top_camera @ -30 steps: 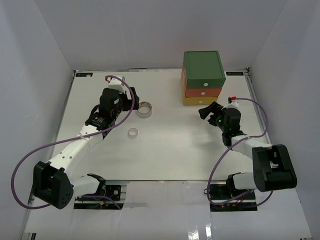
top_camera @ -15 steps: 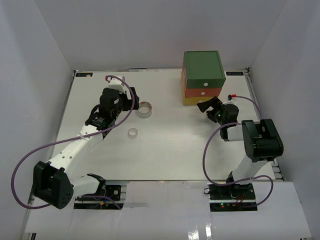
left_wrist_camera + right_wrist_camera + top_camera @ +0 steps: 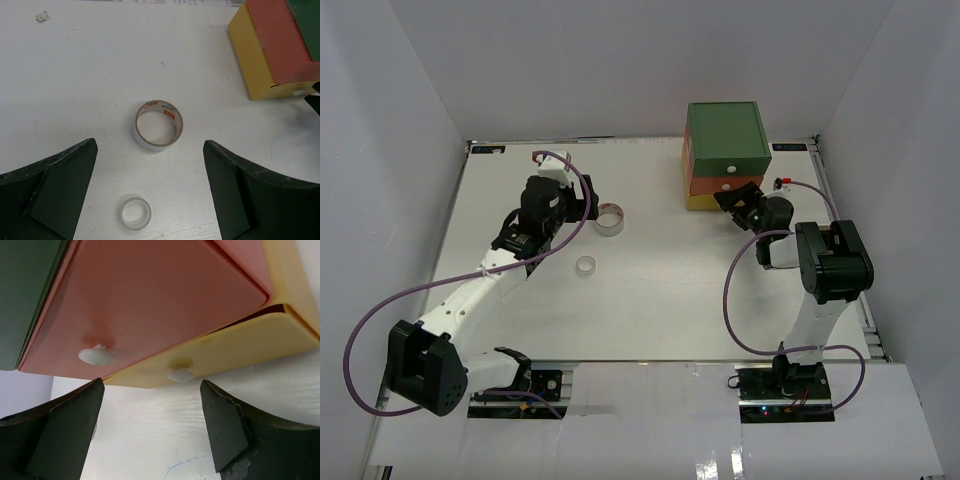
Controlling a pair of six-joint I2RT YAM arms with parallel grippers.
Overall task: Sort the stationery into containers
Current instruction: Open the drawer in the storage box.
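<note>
Right now we are holding our left hand (image 3: 584, 203) (image 3: 150, 144) wide open above the table (image 3: 660, 300), its two dark fingers (image 3: 55, 185) spread far apart and gripping nothing. The grey tape roll (image 3: 609, 218) (image 3: 156, 145) is lying flat just ahead of this hand, centred in the gap between the fingers and touching neither. The smaller whitish tape roll (image 3: 586, 265) (image 3: 121, 212) is lying flat closer in towards the wrist, a little nearer the left finger, apart from the grey roll. We are reaching our right hand (image 3: 738, 200) (image 3: 152, 384) up to the front of the stacked drawers, and it too is open, with nothing between its fingers (image 3: 65, 425). Directly ahead of this hand, the yellow drawer (image 3: 705, 202) (image 3: 225, 347) is sitting lowest, and its white knob (image 3: 181, 374) is lining up with the gap between the fingertips without touching them. The orange drawer (image 3: 725, 185) (image 3: 150, 305) is resting above it, its own knob (image 3: 96, 356) over the left finger. The green drawer (image 3: 725, 140) (image 3: 25, 300) is topping the stack, up and to the left of the hand. A thin dark gap is showing between the orange and yellow fronts, off to the hand's right.
</note>
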